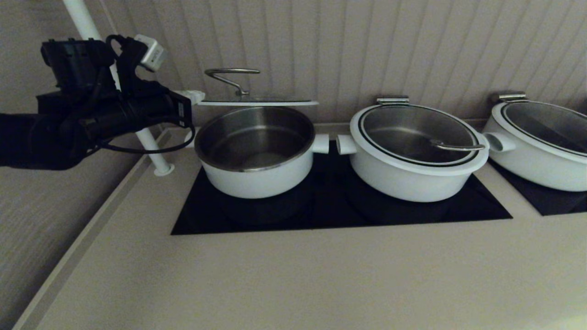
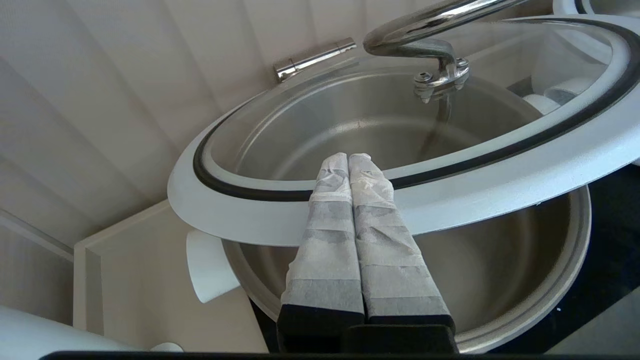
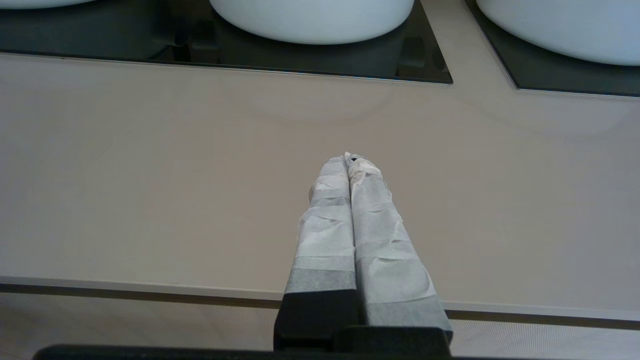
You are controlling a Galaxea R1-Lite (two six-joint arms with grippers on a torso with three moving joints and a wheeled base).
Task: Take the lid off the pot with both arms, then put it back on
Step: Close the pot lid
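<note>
The pot (image 1: 254, 151) stands open on the left of the black hob. Its lid (image 1: 257, 101) is raised above the pot's back rim and shows edge-on, with the steel wire handle (image 1: 231, 73) on top. My left gripper (image 1: 192, 96) is at the lid's left edge. In the left wrist view its fingers (image 2: 325, 225) are pressed together with nothing between them, and they lie across the lid's white rim (image 2: 500, 195) above the pot (image 2: 500, 280). I cannot tell what bears the lid. My right gripper (image 3: 348, 156) is shut and empty, well above the beige counter near its front edge, out of the head view.
A wider white pot (image 1: 412, 156) with its lid on stands right beside the small pot, handles nearly touching. Another wide pot (image 1: 541, 142) is at the far right. The black hob (image 1: 339, 215) is set in the counter. A white pole (image 1: 151, 146) and a ribbed wall stand behind.
</note>
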